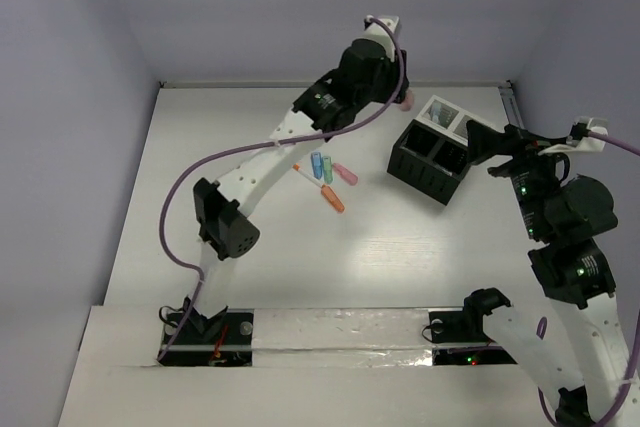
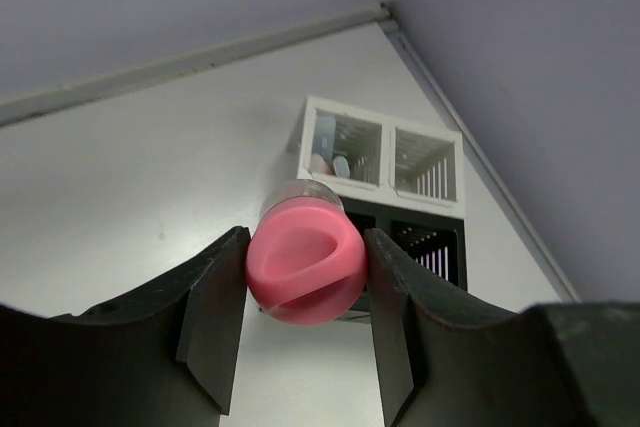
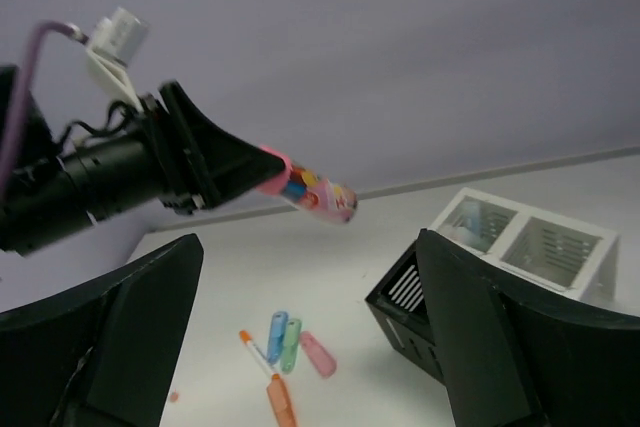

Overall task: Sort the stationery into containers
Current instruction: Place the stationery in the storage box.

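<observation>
My left gripper is shut on a pink stubby cylinder with a coloured picture label, held in the air and pointing toward the containers. From above, the left gripper hangs just left of the white two-cell tray, which joins the black box. The right wrist view shows the held cylinder sticking out of the left arm. My right gripper is open and empty beside the black box. Loose stationery lies on the table: a blue, green, pink and orange marker.
A thin white pen with an orange cap lies beside the blue marker. The white tray's left cell holds pale blue and white pieces. The back wall stands close behind the tray. The left arm's purple cable loops over the table's left half.
</observation>
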Motion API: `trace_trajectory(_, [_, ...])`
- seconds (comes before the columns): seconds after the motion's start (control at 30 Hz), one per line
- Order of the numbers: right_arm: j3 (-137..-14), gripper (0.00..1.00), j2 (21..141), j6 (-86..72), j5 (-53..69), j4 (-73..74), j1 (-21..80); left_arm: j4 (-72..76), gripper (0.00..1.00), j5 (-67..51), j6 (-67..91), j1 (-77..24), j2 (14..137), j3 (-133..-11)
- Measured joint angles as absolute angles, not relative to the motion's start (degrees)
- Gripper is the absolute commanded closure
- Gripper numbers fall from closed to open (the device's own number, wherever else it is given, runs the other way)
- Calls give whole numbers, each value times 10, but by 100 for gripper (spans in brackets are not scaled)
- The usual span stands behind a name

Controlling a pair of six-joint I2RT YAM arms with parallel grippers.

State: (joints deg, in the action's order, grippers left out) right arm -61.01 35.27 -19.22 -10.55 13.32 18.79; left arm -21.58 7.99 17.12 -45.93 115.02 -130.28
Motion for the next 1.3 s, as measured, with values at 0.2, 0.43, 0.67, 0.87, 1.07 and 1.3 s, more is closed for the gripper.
trace_trajectory(0.2, [-612,1,349,-175,-157,151,188,-180,100,40,182,-477,1228,-1303])
trace_trajectory(0.43, [-615,1,349,-170,-174,154,188,-128,100,-6,195,-489,1276,-1332])
trace_trajectory(0.67, [-614,1,349,-166,-179,154,188,-101,100,-4,194,-501,1270,-1305])
trace_trajectory(0.87, [-609,1,349,-167,-178,154,188,-106,100,23,187,-506,1258,-1243])
trace_trajectory(1.07, [-594,1,343,-168,-172,150,188,-110,100,59,170,-508,1258,-1242])
trace_trajectory(1.3, [-590,1,345,-173,-162,149,188,-112,100,73,155,-508,1258,-1242])
